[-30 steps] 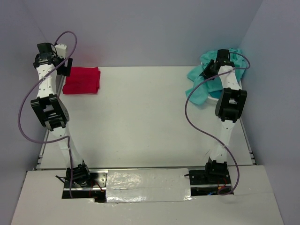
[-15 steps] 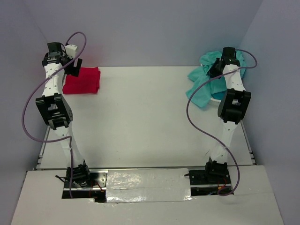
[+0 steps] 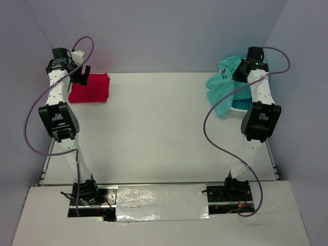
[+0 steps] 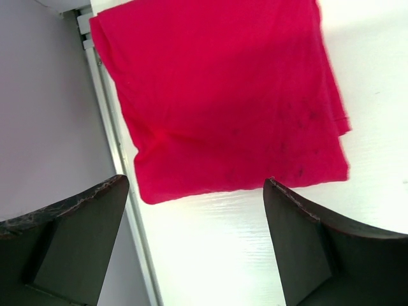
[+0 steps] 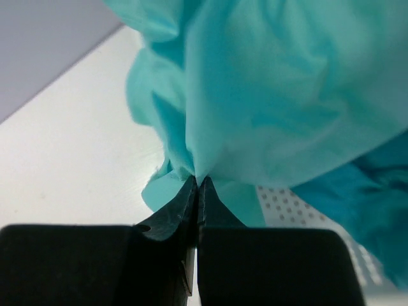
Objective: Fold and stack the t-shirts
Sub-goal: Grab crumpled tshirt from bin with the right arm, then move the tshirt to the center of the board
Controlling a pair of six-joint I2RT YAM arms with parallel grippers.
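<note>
Left claw (image 3: 82, 78) hangs at the tabletop's (image 3: 164, 128) far left corner, right by the folded red shirt (image 3: 91, 87). Right claw (image 3: 237, 74) is in the mint-teal shirt (image 3: 223, 97), far right.

Left wrist view: fingers wide apart, red shirt flat below.

Right wrist view: tips pinched on a mint-teal fold, with the darker teal shirt (image 5: 370, 210) and the white basket (image 5: 287, 201) behind.

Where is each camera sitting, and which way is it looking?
Top camera: above and behind the arms, looking down at the white table; both arms and bases show.
Left wrist camera: on the left gripper, looking down at the folded red shirt; its open fingers show.
Right wrist camera: on the right gripper, facing the mint-teal shirt; its shut fingers pinch it.
Shared: top and left wrist both see the red shirt.
</note>
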